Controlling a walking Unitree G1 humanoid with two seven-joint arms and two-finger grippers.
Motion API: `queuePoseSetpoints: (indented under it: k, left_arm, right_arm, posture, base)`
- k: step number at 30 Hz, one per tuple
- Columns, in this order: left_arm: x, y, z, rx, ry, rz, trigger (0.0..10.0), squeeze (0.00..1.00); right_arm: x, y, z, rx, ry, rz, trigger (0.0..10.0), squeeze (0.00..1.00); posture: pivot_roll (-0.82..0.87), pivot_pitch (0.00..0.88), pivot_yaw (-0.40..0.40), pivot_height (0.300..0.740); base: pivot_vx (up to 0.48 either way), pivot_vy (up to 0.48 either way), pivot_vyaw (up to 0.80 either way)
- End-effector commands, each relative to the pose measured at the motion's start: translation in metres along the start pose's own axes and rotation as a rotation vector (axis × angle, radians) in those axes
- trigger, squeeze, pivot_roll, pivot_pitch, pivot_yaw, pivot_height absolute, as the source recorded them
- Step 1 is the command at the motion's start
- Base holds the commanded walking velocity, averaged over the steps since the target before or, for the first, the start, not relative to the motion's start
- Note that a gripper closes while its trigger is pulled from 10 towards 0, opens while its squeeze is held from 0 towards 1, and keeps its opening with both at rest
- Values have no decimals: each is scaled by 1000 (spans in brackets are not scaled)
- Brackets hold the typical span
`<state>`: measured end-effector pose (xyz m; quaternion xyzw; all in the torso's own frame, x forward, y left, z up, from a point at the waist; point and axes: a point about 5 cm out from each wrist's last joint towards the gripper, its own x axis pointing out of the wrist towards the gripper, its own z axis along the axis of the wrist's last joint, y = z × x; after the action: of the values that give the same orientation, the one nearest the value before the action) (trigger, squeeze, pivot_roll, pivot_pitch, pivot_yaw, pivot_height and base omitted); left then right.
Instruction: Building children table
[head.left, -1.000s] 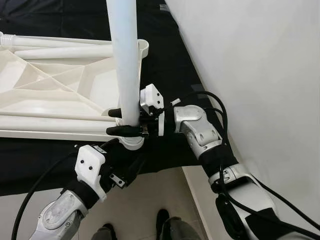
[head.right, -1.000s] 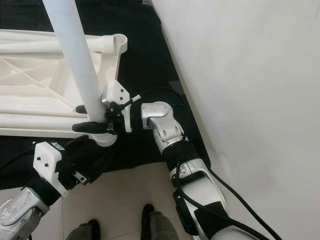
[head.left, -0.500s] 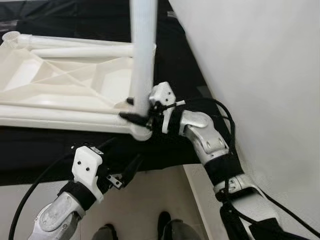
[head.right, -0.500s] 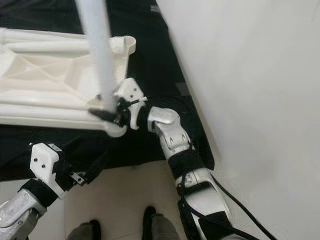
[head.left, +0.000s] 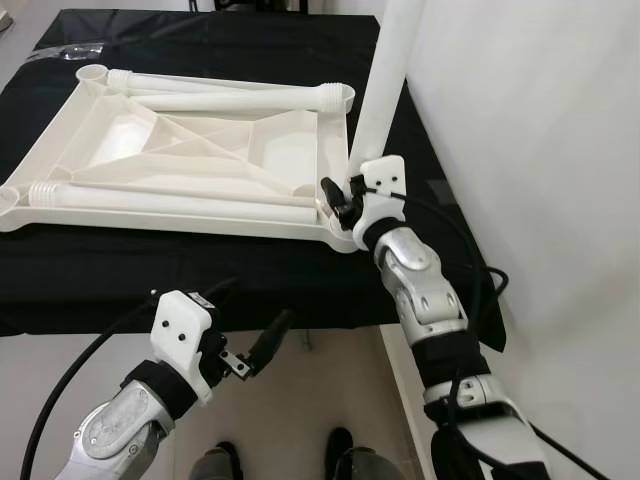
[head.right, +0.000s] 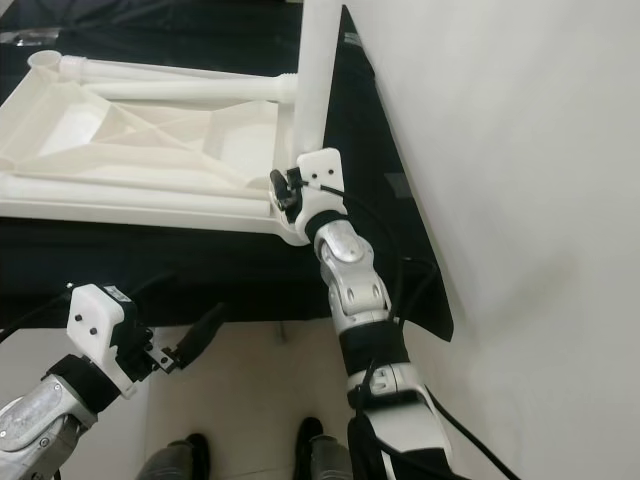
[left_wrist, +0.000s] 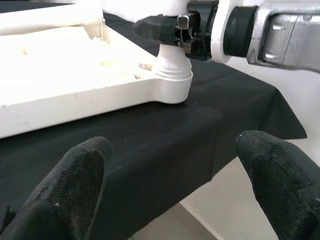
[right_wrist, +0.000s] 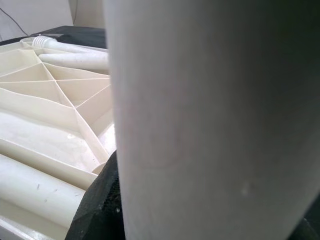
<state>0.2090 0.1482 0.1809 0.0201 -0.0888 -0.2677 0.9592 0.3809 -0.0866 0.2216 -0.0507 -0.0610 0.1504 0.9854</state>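
A white children's tabletop lies upside down on a table covered in black cloth. One white leg stands upright in the tabletop's near right corner socket. My right gripper is shut on the base of that leg, just above the socket. The leg is very close in the right wrist view. Loose white legs lie inside the tabletop. My left gripper hangs open below the table's front edge, apart from the corner, its fingers spread wide.
A white wall runs close along the right side of the table. The black cloth hangs over the front edge above a pale floor. My feet stand just before the table.
The camera has pulled back, so more of the tabletop shows. My right gripper still holds the leg at the corner. My left gripper still sits away from the socket.
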Motion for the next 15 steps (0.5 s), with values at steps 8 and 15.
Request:
queuePoseSetpoints:
  k: [8,15]
  left_arm:
    - [-1,-1,-5,-8,28,-9,10000,0]
    - [-1,-1,-5,-3,25,0,10000,0]
  right_arm:
    - [0,19,0,51,19,167,10000,1000]
    - [10,23,31,74,-129,516,10000,0]
  posture:
    - [126,316,-117,740]
    - [138,311,-129,740]
  base:
    - [0,0,0]
    - [0,0,0]
